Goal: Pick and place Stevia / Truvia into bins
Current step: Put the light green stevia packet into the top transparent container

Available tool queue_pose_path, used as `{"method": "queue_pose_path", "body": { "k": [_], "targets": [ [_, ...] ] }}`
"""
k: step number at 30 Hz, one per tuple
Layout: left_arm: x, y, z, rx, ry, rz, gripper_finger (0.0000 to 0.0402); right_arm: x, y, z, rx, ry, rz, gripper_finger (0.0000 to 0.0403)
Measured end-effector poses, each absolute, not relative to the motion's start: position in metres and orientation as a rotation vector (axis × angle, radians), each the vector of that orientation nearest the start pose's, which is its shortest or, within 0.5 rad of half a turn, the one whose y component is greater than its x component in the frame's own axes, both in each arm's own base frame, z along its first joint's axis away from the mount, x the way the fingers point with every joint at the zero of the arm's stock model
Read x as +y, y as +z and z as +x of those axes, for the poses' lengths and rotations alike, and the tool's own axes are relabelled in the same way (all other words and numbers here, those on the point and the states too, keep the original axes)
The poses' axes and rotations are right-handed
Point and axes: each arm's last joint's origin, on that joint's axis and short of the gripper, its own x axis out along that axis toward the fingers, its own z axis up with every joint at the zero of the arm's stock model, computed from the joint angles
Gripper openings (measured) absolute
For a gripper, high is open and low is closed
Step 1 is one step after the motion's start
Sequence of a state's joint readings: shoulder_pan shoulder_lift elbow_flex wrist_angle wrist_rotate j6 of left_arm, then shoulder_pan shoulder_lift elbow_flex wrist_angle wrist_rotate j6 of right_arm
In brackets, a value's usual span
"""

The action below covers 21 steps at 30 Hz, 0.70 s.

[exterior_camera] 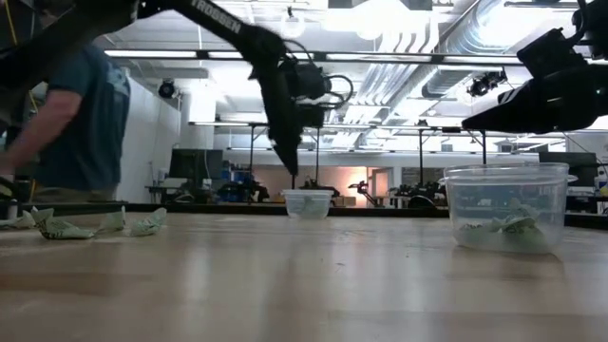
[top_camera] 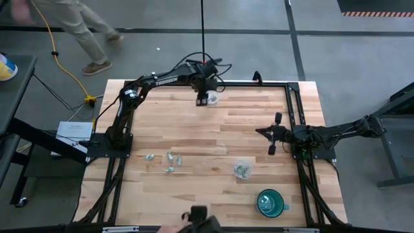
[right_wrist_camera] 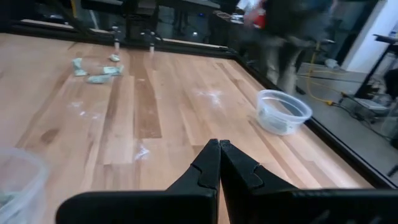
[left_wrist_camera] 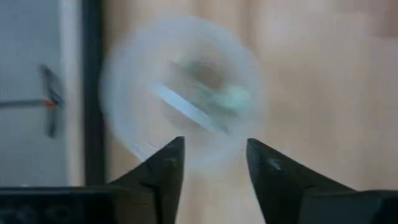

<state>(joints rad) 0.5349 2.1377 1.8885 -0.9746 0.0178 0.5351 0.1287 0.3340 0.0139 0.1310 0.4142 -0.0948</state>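
Note:
My left gripper hangs open, pointing down over the far clear cup, which stands near the table's far edge. A pale packet lies inside that cup. The fingers touch nothing. A few green-and-white packets lie loose on the left half of the table. The second clear cup stands nearer the front with packets in it. My right gripper waits shut above the table's right half, holding nothing.
A teal mug stands near the front right. A black frame rail runs along the far and right edges. A person walks beyond the far left corner. Bare wood lies mid-table.

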Motion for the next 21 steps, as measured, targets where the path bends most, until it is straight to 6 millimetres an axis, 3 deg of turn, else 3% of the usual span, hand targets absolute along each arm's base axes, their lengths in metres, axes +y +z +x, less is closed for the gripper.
{"method": "queue_pose_path", "body": {
  "k": [6, 9, 14, 21],
  "targets": [
    [0.156, 0.260, 0.372, 1.422, -0.062, -0.196, 0.0230, 0.003, 0.152, 0.115, 0.203, -0.288, -0.144, 0.0000],
    [0.112, 0.252, 0.374, 1.569, -0.004, -0.281, 0.0229, 0.003, 0.150, 0.115, 0.213, -0.270, -0.140, 0.0000],
    [0.046, 0.231, 0.372, 1.773, 0.091, -0.245, 0.0225, 0.004, 0.150, 0.115, 0.216, -0.245, -0.144, 0.0000],
    [-0.013, 0.219, 0.375, 1.759, 0.339, -0.429, 0.0226, 0.004, 0.150, 0.115, 0.216, -0.240, -0.145, 0.0000]
  ]
}}
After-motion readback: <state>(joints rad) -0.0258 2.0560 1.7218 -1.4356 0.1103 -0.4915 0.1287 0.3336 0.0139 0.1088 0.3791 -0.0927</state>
